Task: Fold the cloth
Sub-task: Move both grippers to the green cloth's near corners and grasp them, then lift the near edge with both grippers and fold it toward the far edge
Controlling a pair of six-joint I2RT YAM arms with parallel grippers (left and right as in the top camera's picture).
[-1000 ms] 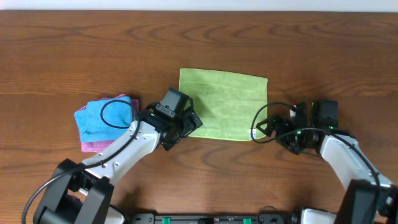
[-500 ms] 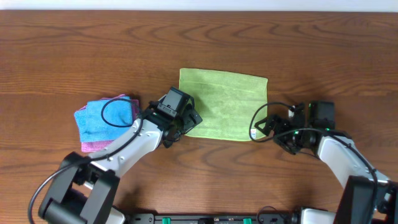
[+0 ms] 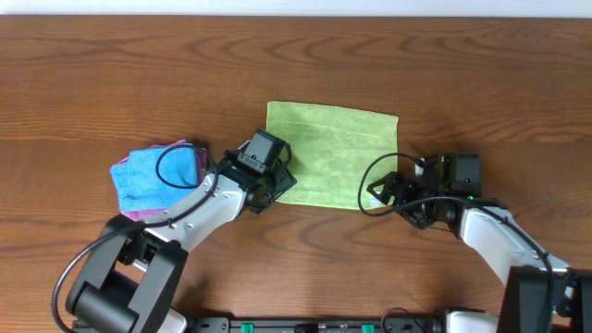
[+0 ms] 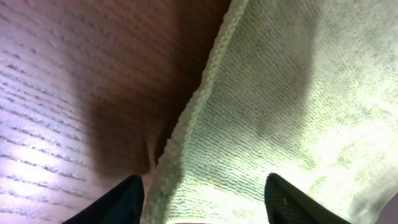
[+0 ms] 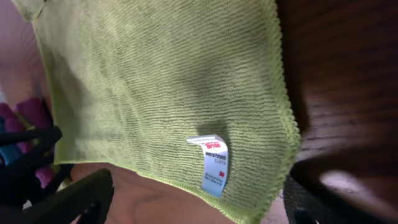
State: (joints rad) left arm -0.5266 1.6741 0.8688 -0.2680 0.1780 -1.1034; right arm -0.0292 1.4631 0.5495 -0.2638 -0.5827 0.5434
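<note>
Cloth [image 3: 335, 153] lies flat, green; left tool [image 3: 280, 188] and right tool [image 3: 380, 191] gape at corners.

Left arm [image 3: 199, 208]: white shells are covering the links, with black joints showing behind the left gripper [image 4: 205, 200].
Right arm [image 3: 499, 236]: white casing is running back from the right gripper [image 5: 196, 194].
Cables [image 3: 176, 166]: thin black loops are curling beside each gripper.
Fingers [image 4: 118, 202]: matte black tips are showing.
</note>
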